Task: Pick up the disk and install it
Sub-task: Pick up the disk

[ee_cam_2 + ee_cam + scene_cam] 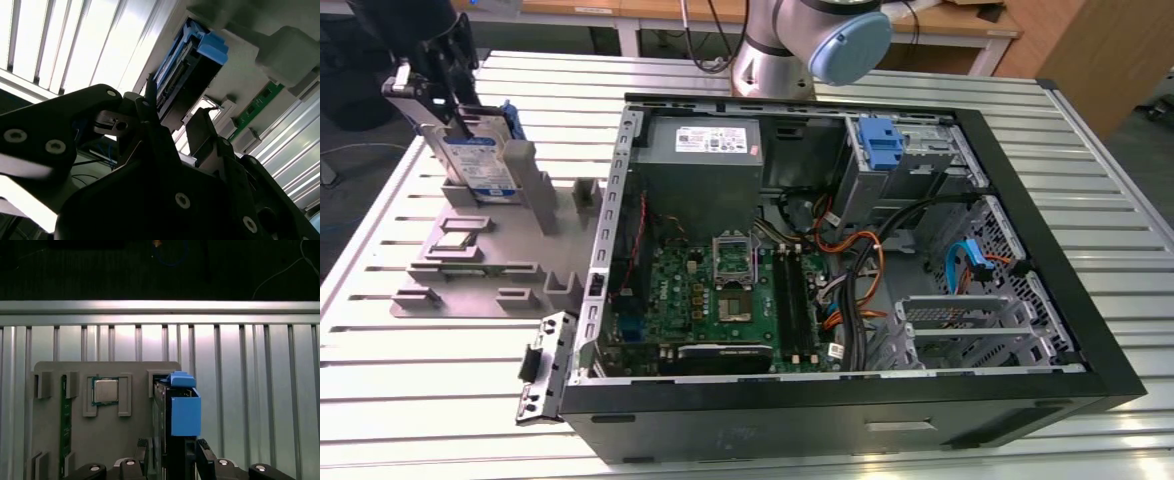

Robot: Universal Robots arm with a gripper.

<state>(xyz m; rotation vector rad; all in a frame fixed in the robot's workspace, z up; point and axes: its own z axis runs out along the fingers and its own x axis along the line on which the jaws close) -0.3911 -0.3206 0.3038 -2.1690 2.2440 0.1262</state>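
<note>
On a slatted metal bench [400, 400], the disk [470, 165] stands upright in a grey fixture [474, 288]. The end effector [172, 447] sits astride it, its grip impossible to judge. An open computer case [1067, 330] lies alongside.

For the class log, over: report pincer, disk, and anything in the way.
Pincer open, straddling the disk. Disk upright in the grey fixture tray, outside the computer case. Nothing seen in the way.
</note>
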